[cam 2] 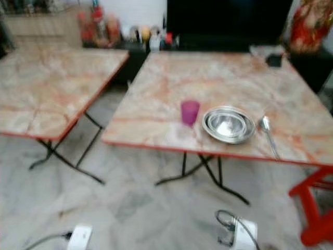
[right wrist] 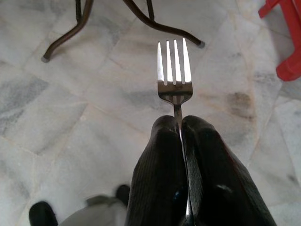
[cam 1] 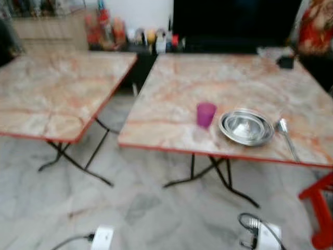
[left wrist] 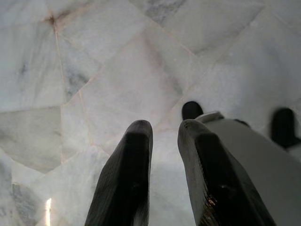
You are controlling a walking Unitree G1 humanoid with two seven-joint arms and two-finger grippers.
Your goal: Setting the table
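A: What's biggest in the head views?
B: Two marble-top tables – the near one (cam 1: 229, 88) with a red edge, another (cam 1: 57, 88) at 9 o'clock from it, cut off by the frame. Everything is blurred.

A: And on the near table?
B: Close to its front edge, a steel bowl (cam 1: 246, 126), a purple cup (cam 1: 206, 114) just beside it at 9 o'clock, a spoon (cam 1: 285, 136) at 3 o'clock. A small dark thing (cam 1: 285, 62) at the far edge is too soft to name.

A: The fork?
B: The right gripper (right wrist: 180, 123) has its fingers pressed together on the fork (right wrist: 174, 70) handle – tines stick out past the tips, handle mostly hidden.

A: The other arm?
B: The left gripper (left wrist: 164, 129) hangs over the floor (left wrist: 117, 70), fingers slightly apart, holding nothing.
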